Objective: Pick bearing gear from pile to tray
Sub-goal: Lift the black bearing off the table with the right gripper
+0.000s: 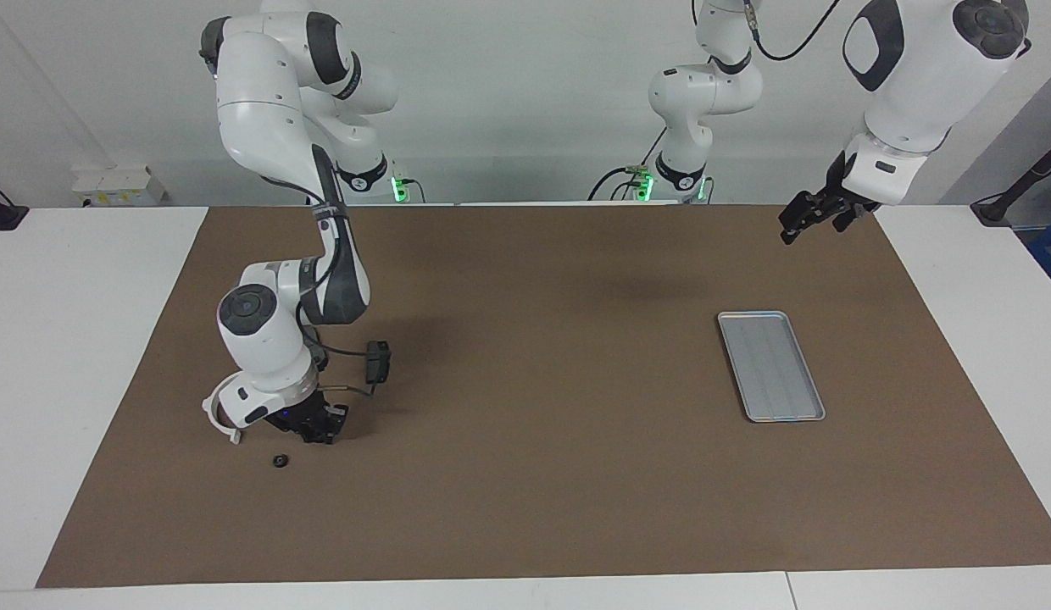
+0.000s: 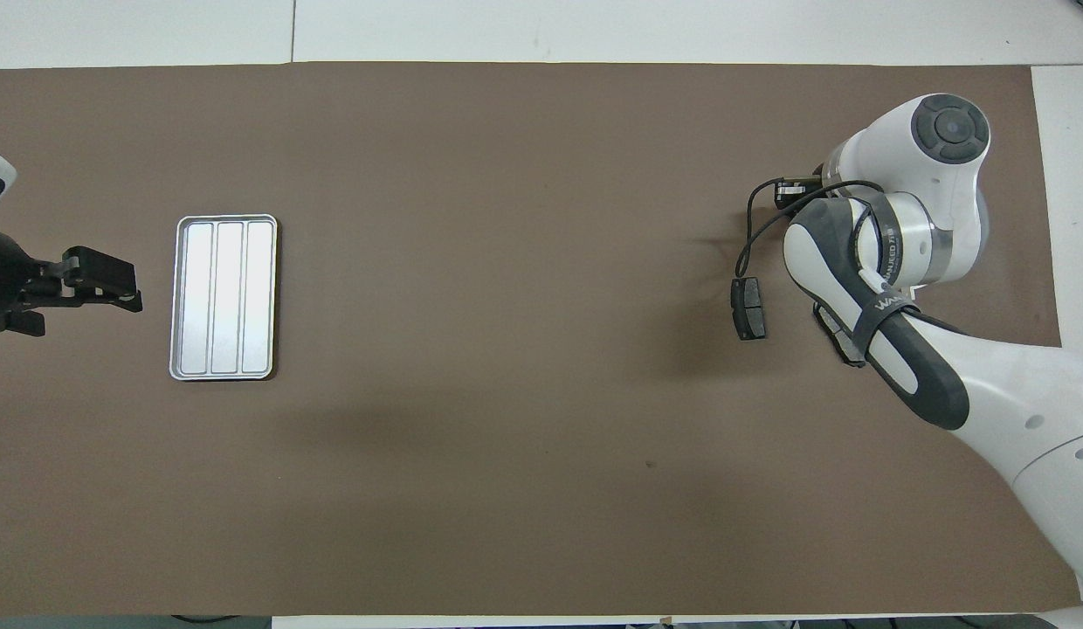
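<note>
Right pincer [image 1: 320, 430]: low over the pile [image 1: 279, 460], arm hid most parts; grip unclear.
Left pincer [image 1: 809, 214]: waited, fingers parted, empty.
Bench [image 1: 525, 508]: brown mat, tray [image 1: 771, 366] bare.

1. Bench [image 1: 93, 356]: white surface, covered by a plain brown mat [image 1: 525, 491].
2. Tray [image 1: 770, 366]: silver-grey, with lengthwise ridges.
3. Ring [image 1: 280, 461] on the mat: black.
4. Brake-pad-like piece [image 2: 749, 307]: dark grey.
5. Curved arc [image 1: 219, 418]: white.
6. Right claw [image 1: 322, 428] and left claw [image 1: 809, 216]: black, on white arms with dark grey joints.
</note>
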Controlling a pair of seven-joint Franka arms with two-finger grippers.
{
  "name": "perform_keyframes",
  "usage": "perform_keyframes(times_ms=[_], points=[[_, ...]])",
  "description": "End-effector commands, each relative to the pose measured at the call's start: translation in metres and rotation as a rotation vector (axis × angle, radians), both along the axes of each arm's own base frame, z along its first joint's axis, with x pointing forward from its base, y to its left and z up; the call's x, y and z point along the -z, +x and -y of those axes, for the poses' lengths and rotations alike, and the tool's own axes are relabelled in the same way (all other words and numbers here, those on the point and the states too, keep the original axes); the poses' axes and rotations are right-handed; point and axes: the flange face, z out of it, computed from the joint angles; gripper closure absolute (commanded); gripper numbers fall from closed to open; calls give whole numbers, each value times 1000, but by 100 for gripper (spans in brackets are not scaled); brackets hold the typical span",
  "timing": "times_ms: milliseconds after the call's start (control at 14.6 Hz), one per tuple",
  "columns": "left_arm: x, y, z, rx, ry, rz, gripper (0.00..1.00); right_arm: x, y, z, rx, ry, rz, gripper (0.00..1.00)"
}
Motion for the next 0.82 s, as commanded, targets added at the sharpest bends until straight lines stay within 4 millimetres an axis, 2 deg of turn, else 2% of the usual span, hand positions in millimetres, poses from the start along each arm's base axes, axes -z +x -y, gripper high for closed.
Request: perform_keyframes(times_ms=[0,137,273,478,615,751], points=[[-3,-3,-1,8,-10,-8,0,-66,8,1,-9,-28,-69,100],[-3,-3,-1,8,-10,-8,0,-125,0,-4,-36,-34,-119,100],[-3,-3,-1,8,-10,-8,0,-181,-16,-12,-39,-28,-164,100],[-3,-3,-1,8,-10,-8,0,-256,-48,-60,-79,2,-154,100],[-3,-3,-1,8,-10,-8,0,-289,-69,-90,-15,36,-126,100],[-3,-3,-2,7,-10,-8,0,-296,-83,-133,69,54,-129,100]])
